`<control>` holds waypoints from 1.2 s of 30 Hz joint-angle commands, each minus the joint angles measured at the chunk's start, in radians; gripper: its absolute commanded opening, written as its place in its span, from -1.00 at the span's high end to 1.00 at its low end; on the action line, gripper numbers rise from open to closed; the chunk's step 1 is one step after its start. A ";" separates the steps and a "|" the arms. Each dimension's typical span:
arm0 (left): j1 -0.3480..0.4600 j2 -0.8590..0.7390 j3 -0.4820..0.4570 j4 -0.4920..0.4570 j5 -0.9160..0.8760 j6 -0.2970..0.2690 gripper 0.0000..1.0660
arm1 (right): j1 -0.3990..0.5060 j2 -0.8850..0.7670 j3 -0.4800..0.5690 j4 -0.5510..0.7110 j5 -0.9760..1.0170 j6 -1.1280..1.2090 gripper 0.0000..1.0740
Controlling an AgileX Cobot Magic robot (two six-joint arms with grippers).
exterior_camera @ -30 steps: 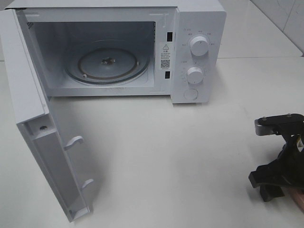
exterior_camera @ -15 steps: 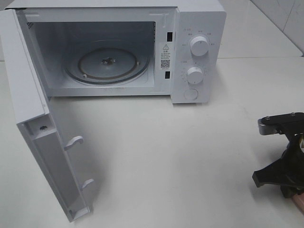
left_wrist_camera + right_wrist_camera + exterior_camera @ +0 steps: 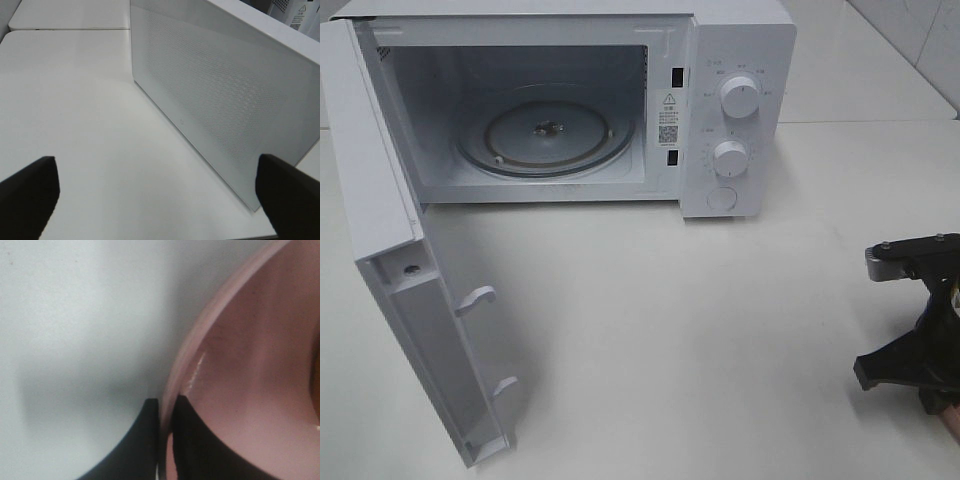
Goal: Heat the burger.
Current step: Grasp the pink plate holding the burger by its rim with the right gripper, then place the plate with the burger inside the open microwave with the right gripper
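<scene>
In the right wrist view my right gripper (image 3: 167, 407) is shut on the rim of the pink plate (image 3: 250, 365), one black finger on each side of the rim. The burger is out of that view, except perhaps for a dark brown sliver at the picture's edge. In the exterior high view the right gripper (image 3: 938, 405) stands low at the table's front right, with a sliver of the pink plate (image 3: 952, 424) below it. My left gripper (image 3: 157, 200) is open with nothing between its fingers, facing the outer side of the microwave door (image 3: 220, 100).
The white microwave (image 3: 735, 110) stands at the back, its door (image 3: 410, 290) swung wide open toward the front left. Its glass turntable (image 3: 545, 135) is bare. White tabletop (image 3: 700, 330) stretches between the microwave and the right gripper.
The right gripper's fingers have closed on the plate's rim. The arm has shifted slightly toward the right edge of the exterior high view. The left gripper has stayed open.
</scene>
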 commanded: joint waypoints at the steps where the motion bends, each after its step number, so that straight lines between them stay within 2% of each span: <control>1: 0.002 -0.017 0.003 -0.002 -0.012 -0.001 -0.88 | 0.010 -0.016 0.001 -0.017 0.027 0.042 1.00; 4: 0.002 -0.017 0.003 -0.002 -0.012 -0.001 -0.88 | 0.049 -0.048 0.001 -0.087 0.057 0.125 1.00; 14: 0.002 -0.017 0.003 -0.002 -0.012 -0.001 -0.88 | 0.142 -0.051 0.001 -0.208 0.144 0.248 1.00; 30: 0.002 -0.017 0.003 -0.002 -0.012 -0.001 -0.88 | 0.278 -0.051 0.001 -0.340 0.287 0.352 1.00; 36: 0.002 -0.017 0.003 -0.002 -0.012 -0.001 -0.88 | 0.310 -0.051 0.001 -0.348 0.320 0.353 1.00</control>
